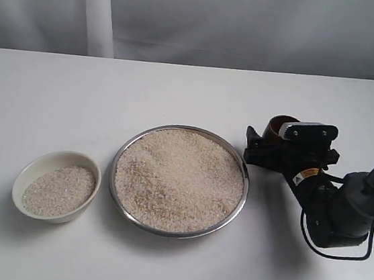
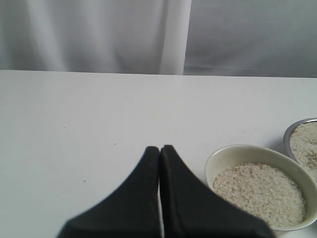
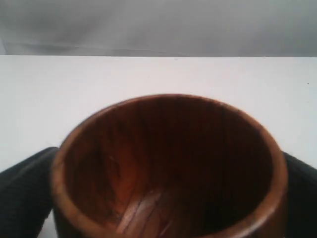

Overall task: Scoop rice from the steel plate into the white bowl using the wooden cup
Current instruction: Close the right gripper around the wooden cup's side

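The steel plate (image 1: 243, 202) sits mid-table, heaped with rice (image 1: 179, 180). To its left the white bowl (image 1: 32, 166) holds a shallow layer of rice (image 1: 58, 189). Just right of the plate's far edge, my right gripper (image 1: 270, 141) is open around the wooden cup (image 1: 281, 126). The right wrist view shows the cup (image 3: 168, 163) empty, with a black finger (image 3: 25, 188) on each side. My left gripper (image 2: 160, 148) is shut on nothing, well above bare table beside the bowl (image 2: 233, 149); the plate's rim (image 2: 290, 134) shows beyond. The exterior view does not show the left gripper.
The white table (image 1: 179, 92) runs back to a pale curtain (image 1: 97, 8). The right arm (image 1: 342, 205) and its cable lie on the table at the right edge.
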You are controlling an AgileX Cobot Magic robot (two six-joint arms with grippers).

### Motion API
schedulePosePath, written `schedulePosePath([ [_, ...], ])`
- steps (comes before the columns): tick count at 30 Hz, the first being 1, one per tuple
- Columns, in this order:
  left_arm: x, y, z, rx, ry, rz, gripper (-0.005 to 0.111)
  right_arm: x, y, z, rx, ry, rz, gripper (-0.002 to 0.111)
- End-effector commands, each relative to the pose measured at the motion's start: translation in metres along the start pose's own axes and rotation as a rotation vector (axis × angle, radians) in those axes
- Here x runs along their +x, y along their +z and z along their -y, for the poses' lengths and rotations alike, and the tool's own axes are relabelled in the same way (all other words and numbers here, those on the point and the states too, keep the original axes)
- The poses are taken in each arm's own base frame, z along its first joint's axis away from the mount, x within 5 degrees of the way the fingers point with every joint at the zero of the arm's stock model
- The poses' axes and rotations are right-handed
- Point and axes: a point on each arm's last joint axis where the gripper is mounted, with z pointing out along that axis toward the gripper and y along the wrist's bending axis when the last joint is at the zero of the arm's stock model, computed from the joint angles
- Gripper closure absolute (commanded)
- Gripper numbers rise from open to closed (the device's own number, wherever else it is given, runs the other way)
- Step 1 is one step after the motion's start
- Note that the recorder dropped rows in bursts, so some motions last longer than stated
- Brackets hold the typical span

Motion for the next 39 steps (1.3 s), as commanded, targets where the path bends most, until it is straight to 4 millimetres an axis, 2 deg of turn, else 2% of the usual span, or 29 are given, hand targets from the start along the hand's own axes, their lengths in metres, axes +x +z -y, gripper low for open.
schedulePosePath([
  [1, -0.0034, -0.0008, 0.0005, 0.006, -0.006, 0.019, 0.107, 0.0020, 0.0029, 0.0043, 0.025, 0.009, 0.010, 0.003],
  [23, -0.0034, -0.0008, 0.0005, 0.006, -0.006, 0.019, 0.107, -0.0027, 0.0081, 0.0048, 0.037, 0.016, 0.034, 0.003],
  [26, -0.0034, -0.0008, 0.0005, 0.006, -0.006, 0.019, 0.107, -0.0027, 0.0081, 0.0048, 0.037, 0.016, 0.034, 0.006],
  [32, -0.0034, -0.0008, 0.0005, 0.006, -0.006, 0.019, 0.107, -0.0027, 0.0081, 0.0048, 0.037, 0.016, 0.034, 0.027],
  [35, -0.0034, -0.0008, 0.0005, 0.006, -0.006, 0.019, 0.107, -0.0027, 0.0081, 0.0048, 0.037, 0.016, 0.034, 0.042],
  [39, -0.0034, -0.0008, 0.0005, 0.006, -0.006, 0.019, 0.107, -0.0027, 0.0081, 0.0048, 0.037, 0.016, 0.034, 0.069],
])
